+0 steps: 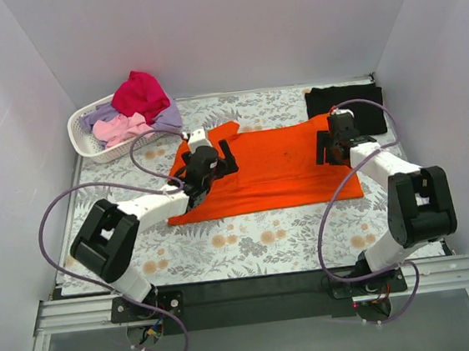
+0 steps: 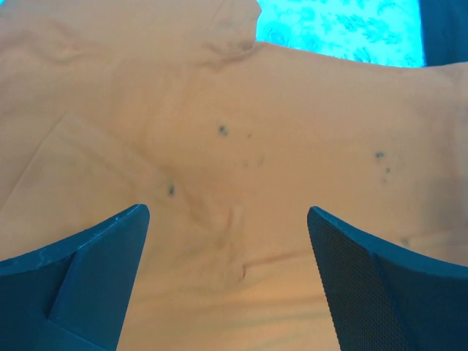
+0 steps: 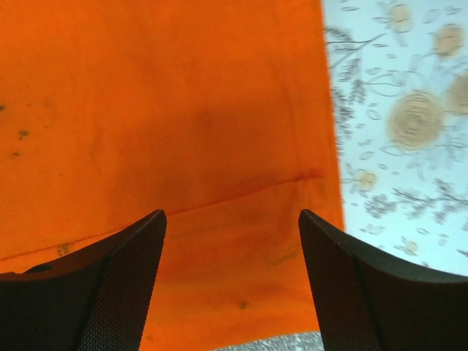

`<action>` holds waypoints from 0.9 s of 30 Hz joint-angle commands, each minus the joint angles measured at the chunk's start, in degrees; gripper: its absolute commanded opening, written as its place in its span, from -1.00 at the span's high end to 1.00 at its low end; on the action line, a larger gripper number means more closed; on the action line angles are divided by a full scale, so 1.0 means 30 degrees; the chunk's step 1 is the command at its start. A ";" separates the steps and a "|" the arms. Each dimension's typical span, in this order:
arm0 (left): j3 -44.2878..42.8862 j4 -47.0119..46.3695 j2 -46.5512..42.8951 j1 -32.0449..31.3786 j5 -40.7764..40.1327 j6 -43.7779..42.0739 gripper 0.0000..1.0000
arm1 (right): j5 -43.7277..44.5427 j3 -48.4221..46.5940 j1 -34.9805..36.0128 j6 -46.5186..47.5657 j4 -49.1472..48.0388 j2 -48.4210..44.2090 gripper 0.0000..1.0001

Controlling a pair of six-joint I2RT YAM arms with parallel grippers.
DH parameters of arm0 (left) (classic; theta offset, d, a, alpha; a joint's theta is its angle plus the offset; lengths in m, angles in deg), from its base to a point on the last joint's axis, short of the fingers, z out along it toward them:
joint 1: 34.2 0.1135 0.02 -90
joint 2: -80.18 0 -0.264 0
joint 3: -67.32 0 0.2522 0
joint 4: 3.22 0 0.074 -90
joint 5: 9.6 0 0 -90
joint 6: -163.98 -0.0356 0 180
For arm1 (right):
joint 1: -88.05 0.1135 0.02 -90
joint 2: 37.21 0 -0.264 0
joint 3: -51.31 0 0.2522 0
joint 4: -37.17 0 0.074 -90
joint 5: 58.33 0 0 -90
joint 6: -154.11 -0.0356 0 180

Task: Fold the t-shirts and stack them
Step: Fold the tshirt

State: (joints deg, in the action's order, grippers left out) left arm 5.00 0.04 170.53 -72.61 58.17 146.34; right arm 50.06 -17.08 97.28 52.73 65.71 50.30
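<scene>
Spread t-shirt lies at frame centre on table cloth. Folded t-shirt behind it, upper right. Basket upper left, holding heaped t-shirts.

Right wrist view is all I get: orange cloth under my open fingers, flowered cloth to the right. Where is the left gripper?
Observer: The left gripper hangs over the opposite, left end of the same orange t-shirt, near its sleeve.
Operator: Is it gripping the cloth?
Observer: No. In the left wrist view its fingers stand wide apart, with nothing between them and only the shirt below.
Operator: Is anything stacked yet?
Observer: One black t-shirt lies in a compact rectangle at the far right corner of the flowered table cloth, just beyond the right gripper.
</scene>
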 commanded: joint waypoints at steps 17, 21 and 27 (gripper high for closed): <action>0.1006 -0.2620 0.4047 0.0353 0.0235 -0.0712 -0.65 | -0.4490 0.2154 0.1491 -0.0514 -0.2439 0.2619 -0.29; 0.2675 -0.3061 0.3577 0.0353 0.0294 -0.0126 -0.65 | -0.4026 0.2944 0.2018 -0.0835 -0.1620 0.2036 -0.28; 0.4641 -0.3296 0.2669 0.0353 0.0148 0.0666 -0.65 | -0.3786 0.4175 0.3307 -0.1392 -0.0125 0.0104 -0.29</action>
State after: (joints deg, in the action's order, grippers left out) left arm 14.73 -16.29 179.51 -71.91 58.93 146.03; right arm 41.01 -7.99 105.21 51.61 57.93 52.86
